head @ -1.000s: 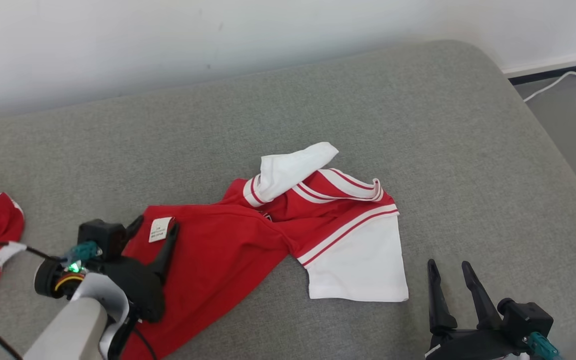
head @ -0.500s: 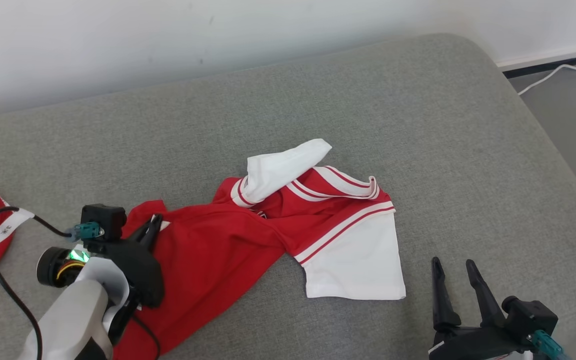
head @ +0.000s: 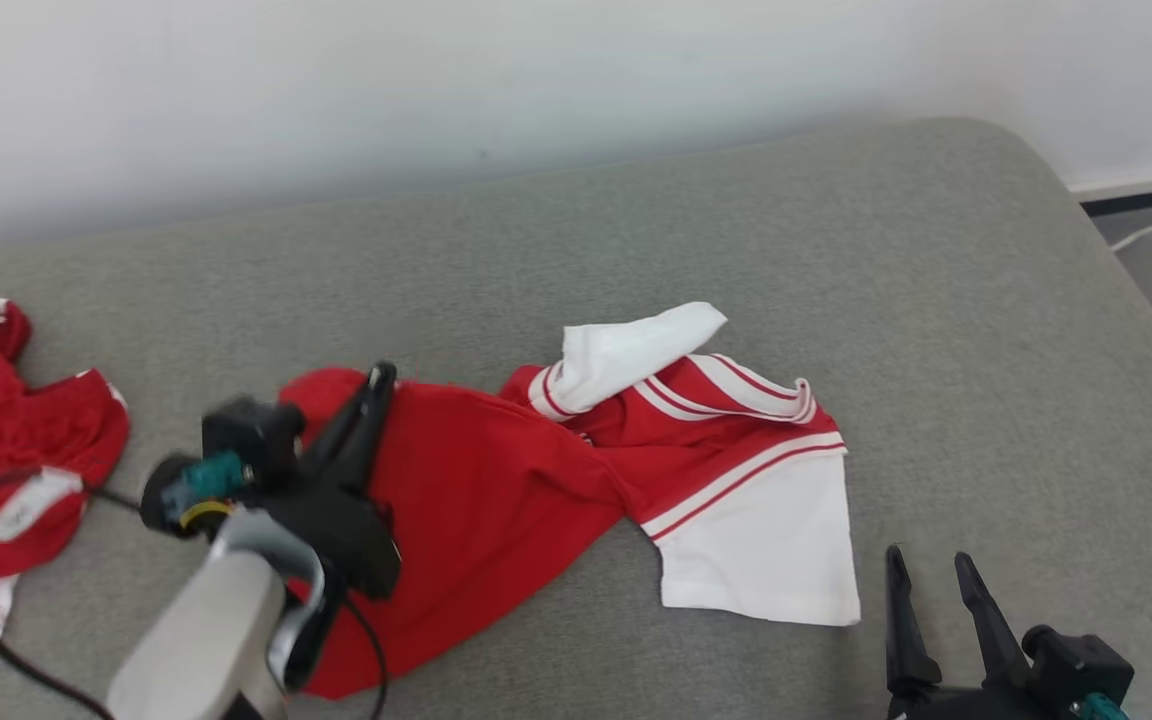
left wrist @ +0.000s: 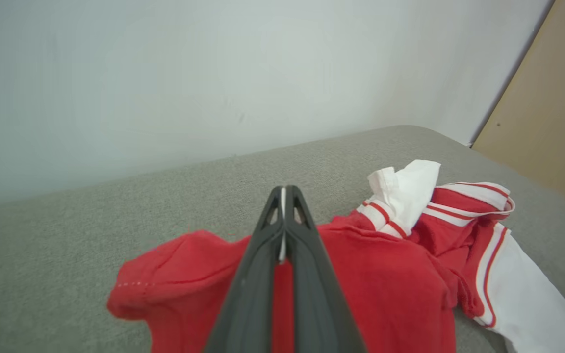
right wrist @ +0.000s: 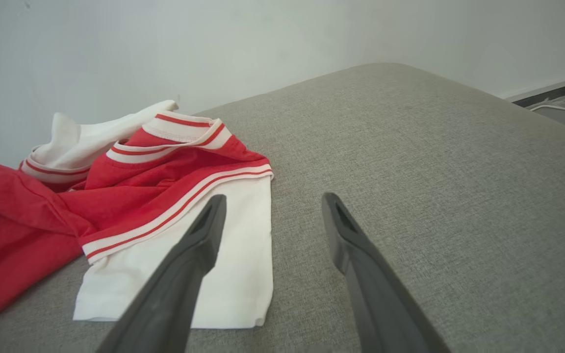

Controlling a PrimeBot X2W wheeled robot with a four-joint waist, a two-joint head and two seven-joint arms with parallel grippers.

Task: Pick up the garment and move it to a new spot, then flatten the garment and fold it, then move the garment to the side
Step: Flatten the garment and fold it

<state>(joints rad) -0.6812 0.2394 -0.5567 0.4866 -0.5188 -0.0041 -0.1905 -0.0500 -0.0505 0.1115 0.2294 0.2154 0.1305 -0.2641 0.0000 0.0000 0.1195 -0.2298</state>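
While the right claw (head: pixel 928 556) hangs with its fingers spread above the grey cushion (head: pixel 836 220), just beside a white sleeve, the left claw (head: pixel 381 375) is pressed together on the red body of the garment (head: pixel 496 500). A sliver of white cloth is caught between its fingers (left wrist: pixel 312 274). The red-and-white garment lies crumpled mid-cushion, its striped collar and sleeves bunched toward the right. A second red garment (head: pixel 26 440) lies apart at the far left.
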